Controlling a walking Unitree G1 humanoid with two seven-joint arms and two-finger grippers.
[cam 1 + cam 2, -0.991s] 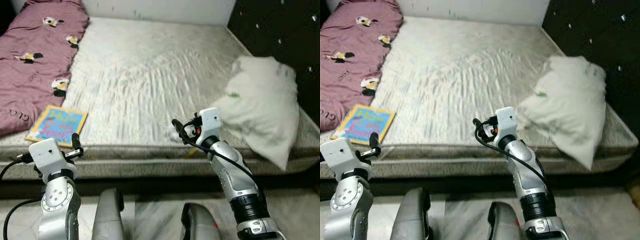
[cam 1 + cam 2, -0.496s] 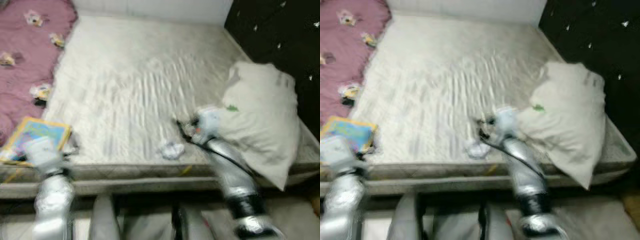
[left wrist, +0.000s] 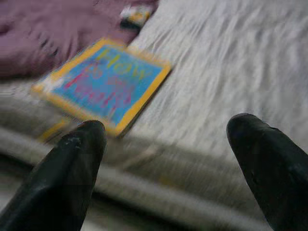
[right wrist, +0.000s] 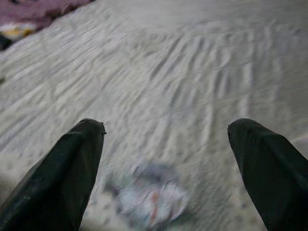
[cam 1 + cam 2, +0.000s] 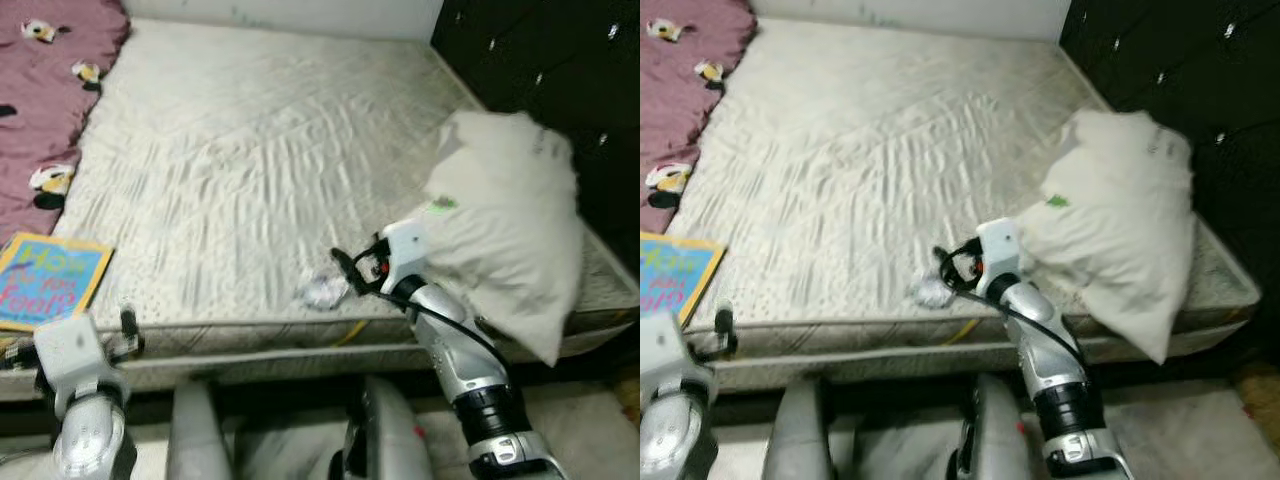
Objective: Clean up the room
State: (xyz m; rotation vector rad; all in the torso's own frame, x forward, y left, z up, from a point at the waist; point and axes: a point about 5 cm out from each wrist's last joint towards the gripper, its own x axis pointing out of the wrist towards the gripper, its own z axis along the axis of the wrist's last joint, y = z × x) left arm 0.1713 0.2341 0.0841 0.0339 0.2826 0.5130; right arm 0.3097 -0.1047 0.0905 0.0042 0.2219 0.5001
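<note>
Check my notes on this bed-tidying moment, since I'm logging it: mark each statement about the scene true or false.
1. The right tool is open above a crumpled wrapper on the mattress. True.
2. The white pillow lies on the robot's left side of the bed. False: it lies on the right, by the dark headboard.
3. The left tool is shut on the book. False: it is open, and the blue and yellow book lies untouched near the mattress edge.
4. A maroon blanket covers the left of the bed. True.
5. The wrapper rests on the pillow. False: it lies on the mattress, apart from the pillow.
</note>
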